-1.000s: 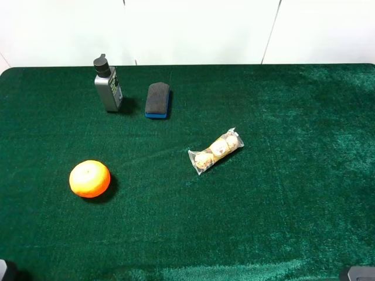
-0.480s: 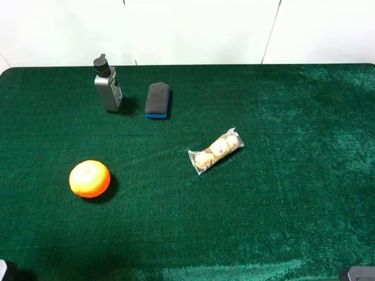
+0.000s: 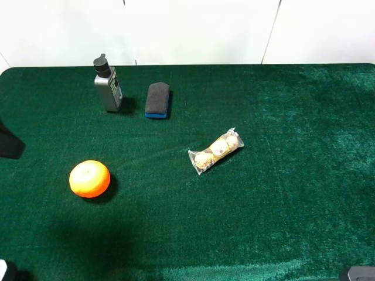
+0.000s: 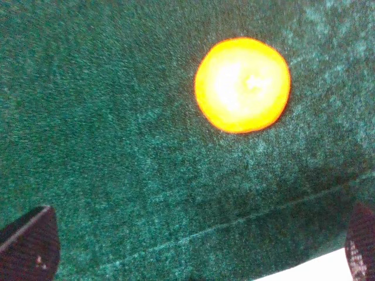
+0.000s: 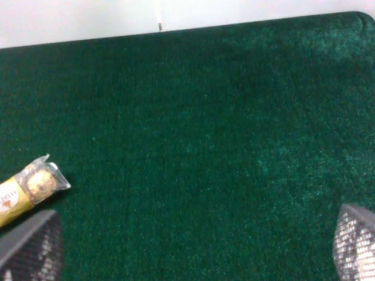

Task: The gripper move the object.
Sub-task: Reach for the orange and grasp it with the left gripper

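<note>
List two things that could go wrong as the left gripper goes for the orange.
1. The orange is round and loose on the cloth. It lies off the midline of the open left gripper, so an uneven close might roll it away.
2. The upright bottle stands beyond it, so a wide swing could topple it.

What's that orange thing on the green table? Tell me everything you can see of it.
It is a round, bright orange fruit with a small stem dimple facing up and slightly glossy skin. It rests whole on the green cloth, apart from the other items. Nothing holds it; the left fingers are clear of it.
</note>
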### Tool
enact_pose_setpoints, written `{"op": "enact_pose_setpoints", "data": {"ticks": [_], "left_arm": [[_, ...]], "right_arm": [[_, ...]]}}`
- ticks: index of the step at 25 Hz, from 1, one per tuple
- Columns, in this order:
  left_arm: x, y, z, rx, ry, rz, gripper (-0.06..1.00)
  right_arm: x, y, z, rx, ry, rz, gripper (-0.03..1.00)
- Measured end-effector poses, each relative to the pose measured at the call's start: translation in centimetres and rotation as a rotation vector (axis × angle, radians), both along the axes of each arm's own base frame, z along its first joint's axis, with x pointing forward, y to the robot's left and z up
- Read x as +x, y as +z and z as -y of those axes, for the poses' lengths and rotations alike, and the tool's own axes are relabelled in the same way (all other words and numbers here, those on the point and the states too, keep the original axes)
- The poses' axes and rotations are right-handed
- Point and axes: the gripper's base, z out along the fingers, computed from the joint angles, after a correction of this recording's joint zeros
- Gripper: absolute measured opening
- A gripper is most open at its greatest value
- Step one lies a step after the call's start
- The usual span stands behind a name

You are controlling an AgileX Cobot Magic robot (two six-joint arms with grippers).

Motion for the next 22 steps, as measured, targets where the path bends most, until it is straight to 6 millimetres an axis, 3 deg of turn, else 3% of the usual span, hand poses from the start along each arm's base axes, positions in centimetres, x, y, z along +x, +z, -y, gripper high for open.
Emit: {"op": "enact_pose_setpoints", "data": {"ticks": [12,22], "left_arm": [[3.6,-3.7,3.0,0.057,-0.146,-0.102,0.99],[5.2,-7.3,5.8,0.136,-0.225,-0.185,0.99]], "right_arm": [[0.0,0.0,0.0,0.0,0.0,0.0,0.69],[0.0,0.0,0.0,0.0,0.0,0.0,0.69]]}}
